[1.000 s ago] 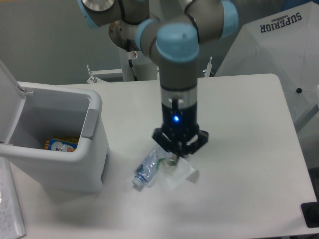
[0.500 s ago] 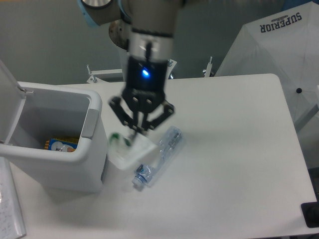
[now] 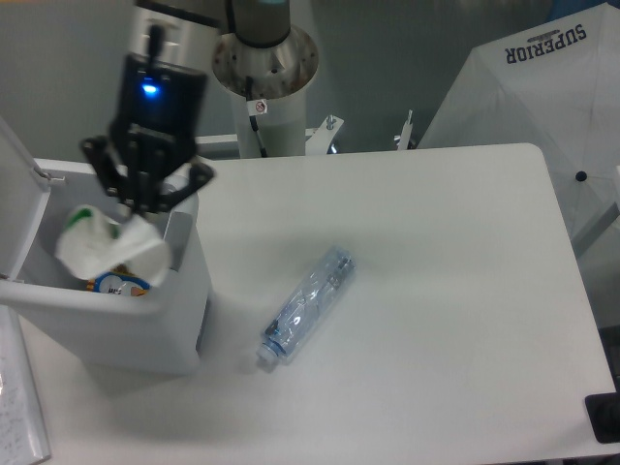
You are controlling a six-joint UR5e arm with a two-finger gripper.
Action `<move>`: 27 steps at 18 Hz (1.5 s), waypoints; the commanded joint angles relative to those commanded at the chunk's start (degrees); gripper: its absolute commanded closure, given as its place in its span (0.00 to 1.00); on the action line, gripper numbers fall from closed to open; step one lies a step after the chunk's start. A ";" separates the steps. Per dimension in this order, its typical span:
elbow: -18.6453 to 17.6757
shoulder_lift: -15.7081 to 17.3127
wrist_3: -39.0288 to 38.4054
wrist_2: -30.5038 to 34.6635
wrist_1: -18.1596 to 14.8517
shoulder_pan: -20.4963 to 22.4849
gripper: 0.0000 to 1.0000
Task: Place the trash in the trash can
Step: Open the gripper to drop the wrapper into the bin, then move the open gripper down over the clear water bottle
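My gripper [image 3: 136, 208] hangs over the open trash can [image 3: 184, 320], a boxy white bin at the left, and is shut on the crumpled white wrapper [image 3: 108, 248]. The wrapper dangles inside the bin's mouth, above something orange and blue at the bottom. A clear crushed water bottle [image 3: 308, 304] lies on the white table [image 3: 455, 291], to the right of the bin, with its bluish neck toward the front left. The bin's lid [image 3: 15, 174] stands swung up at the far left.
A white folded umbrella-like cover printed SUPERIOR [image 3: 542, 87] stands past the table's right back corner. The arm's base column [image 3: 263, 87] rises behind the table. A dark object [image 3: 603, 417] sits at the front right edge.
The gripper carried the wrapper left, from beside the bottle to above the bin opening. The bottle stayed on the table, now fully uncovered.
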 joint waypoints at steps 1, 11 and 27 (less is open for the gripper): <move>-0.88 0.09 0.09 0.00 0.09 -0.18 0.67; -2.73 0.97 2.90 0.44 0.09 -1.24 0.00; 2.01 -7.45 5.54 0.00 0.17 14.84 0.00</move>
